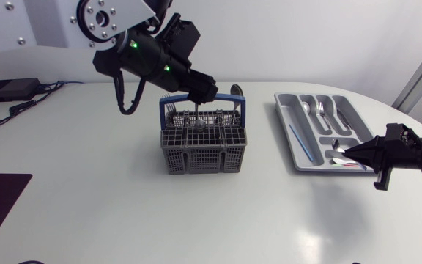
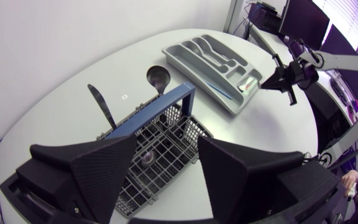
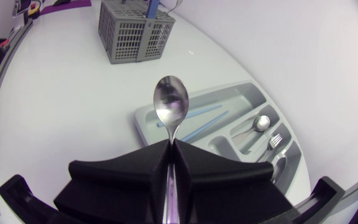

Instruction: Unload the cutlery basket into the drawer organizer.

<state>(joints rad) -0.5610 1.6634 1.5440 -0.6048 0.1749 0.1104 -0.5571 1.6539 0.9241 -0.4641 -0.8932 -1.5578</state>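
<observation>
**Step in hand.** The right gripper [image 1: 350, 152] is clamped on a spoon [image 3: 171, 102] and hangs over the near end of the drawer organizer [image 1: 293, 110], which lies toward the table's right edge. The left gripper [image 1: 200, 92] hangs with its jaws wide apart and empty over the far side of the cutlery basket [image 1: 202, 158], near the table's middle. This appears to be placement of one piece and the approach to the next.

**Next move.** It likely calls for lowering the spoon into a spoon compartment and releasing it.

**View differences.** The right wrist view most clearly shows the spoon's bowl projecting ahead of the closed fingers. The left wrist view most clearly shows a second spoon [image 2: 158, 78] and a dark utensil [image 2: 101, 102] standing in the basket beyond its blue handle [image 2: 160, 109].
</observation>
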